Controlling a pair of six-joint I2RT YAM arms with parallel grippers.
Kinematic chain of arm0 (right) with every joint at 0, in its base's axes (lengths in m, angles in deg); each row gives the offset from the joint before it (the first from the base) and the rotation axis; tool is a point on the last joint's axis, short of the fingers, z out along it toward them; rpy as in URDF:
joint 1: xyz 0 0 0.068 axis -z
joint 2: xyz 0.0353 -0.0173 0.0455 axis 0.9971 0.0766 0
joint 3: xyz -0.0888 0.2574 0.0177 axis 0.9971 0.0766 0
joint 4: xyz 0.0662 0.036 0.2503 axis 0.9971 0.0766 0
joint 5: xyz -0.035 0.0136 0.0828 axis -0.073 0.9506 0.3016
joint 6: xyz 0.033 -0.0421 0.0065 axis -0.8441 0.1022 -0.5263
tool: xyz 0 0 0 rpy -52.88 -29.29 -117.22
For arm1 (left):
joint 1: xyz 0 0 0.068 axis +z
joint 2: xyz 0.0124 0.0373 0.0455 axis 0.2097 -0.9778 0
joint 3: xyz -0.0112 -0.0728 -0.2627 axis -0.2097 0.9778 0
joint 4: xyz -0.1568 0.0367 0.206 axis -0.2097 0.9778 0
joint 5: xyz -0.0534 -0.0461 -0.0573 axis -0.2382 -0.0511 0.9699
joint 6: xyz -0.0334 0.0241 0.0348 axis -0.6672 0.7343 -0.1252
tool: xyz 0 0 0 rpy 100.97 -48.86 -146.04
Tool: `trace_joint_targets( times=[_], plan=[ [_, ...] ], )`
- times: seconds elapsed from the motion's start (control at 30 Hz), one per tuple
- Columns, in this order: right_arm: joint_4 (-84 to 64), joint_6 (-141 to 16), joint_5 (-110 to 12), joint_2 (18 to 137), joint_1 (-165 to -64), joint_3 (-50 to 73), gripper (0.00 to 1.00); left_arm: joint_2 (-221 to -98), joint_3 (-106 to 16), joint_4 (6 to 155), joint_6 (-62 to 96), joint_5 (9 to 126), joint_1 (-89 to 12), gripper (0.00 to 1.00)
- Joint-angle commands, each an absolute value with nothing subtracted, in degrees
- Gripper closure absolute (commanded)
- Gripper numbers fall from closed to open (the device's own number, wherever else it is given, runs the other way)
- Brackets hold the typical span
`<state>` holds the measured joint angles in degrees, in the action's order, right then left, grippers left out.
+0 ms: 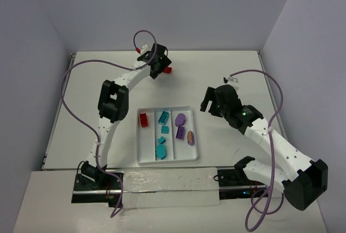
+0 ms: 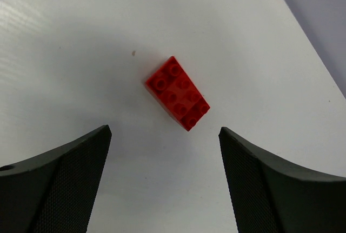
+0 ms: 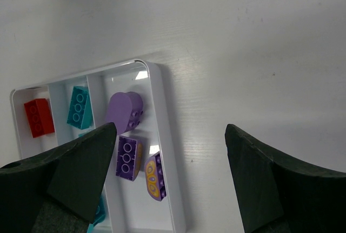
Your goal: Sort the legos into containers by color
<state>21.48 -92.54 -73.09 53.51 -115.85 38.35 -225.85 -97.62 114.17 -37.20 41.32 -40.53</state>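
Observation:
A white tray (image 1: 139, 147) with three long compartments lies mid-table. Its left compartment holds a red brick (image 1: 144, 119), the middle one four teal bricks (image 1: 162, 117), and the right one three purple bricks (image 1: 180, 118). A loose red studded brick (image 2: 177, 93) lies on the table at the far side (image 1: 168, 70). My left gripper (image 1: 160, 65) hovers over it, open and empty (image 2: 164, 130), with the brick just ahead of the fingertips. My right gripper (image 1: 212, 105) is open and empty (image 3: 170, 127) above the tray's right wall (image 3: 161, 108), with the purple bricks (image 3: 125, 111) to its left.
Grey walls close in the table at the left, back and right. Purple cables (image 1: 81, 115) loop beside both arms. A white base plate (image 1: 167, 184) runs along the near edge. Bare table lies right of the tray and at the far side.

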Motion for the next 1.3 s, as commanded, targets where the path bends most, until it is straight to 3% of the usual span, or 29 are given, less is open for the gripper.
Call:
trace_joint_targets(
  times=[0.0, 0.2, 0.63, 1.27],
  plan=[
    [19.11, -93.43, -72.62, 53.91, -116.24, 37.14, 0.11, -222.67, -100.61, 109.2, -24.62, 42.32, -39.53, 0.09],
    [19.61, -93.35, -72.44, 53.68, -116.34, 36.25, 0.11, -230.27, -108.16, 104.74, -19.22, 46.54, -38.7, 0.05],
    [20.0, -92.99, -72.29, 54.22, -116.28, 36.19, 0.11, -237.3, -112.68, 98.76, -21.37, 48.9, -37.13, 0.03],
    [20.11, -93.06, -72.37, 54.19, -116.37, 36.13, 0.11, -233.47, -104.5, 98.69, -19.88, 51.25, -40.94, 0.16]
  ],
)
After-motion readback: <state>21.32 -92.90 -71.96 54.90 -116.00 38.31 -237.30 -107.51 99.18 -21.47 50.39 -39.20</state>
